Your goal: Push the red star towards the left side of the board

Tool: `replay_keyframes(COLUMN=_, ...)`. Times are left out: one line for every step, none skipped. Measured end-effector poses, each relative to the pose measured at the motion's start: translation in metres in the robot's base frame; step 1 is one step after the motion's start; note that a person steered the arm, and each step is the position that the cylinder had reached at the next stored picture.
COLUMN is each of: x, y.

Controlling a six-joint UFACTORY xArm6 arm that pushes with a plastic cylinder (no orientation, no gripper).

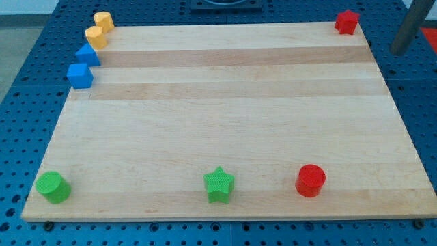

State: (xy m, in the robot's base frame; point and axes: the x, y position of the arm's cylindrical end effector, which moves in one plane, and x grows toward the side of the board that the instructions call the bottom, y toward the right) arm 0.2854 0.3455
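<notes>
The red star [347, 22] sits at the board's top right corner. My tip [399, 51] is the lower end of the dark rod at the view's right edge, off the board, to the right of and a little below the red star, apart from it. A red cylinder [311, 180] stands near the bottom edge at the right. A green star [219, 184] is at the bottom middle. A green cylinder [52, 186] is at the bottom left corner.
Along the board's top left edge lie a yellow block [103, 20], another yellow block [96, 36], a blue block [87, 55] and a blue cube [80, 75]. The wooden board [225, 116] rests on a blue perforated table [20, 61].
</notes>
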Motion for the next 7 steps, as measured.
replay_keyframes(x=-0.021, y=0.000)
replay_keyframes(x=-0.034, y=0.000)
replay_keyframes(x=-0.055, y=0.000)
replay_keyframes(x=-0.086, y=0.000)
replay_keyframes(x=-0.093, y=-0.001)
replay_keyframes(x=-0.095, y=-0.002)
replay_keyframes(x=-0.094, y=-0.004)
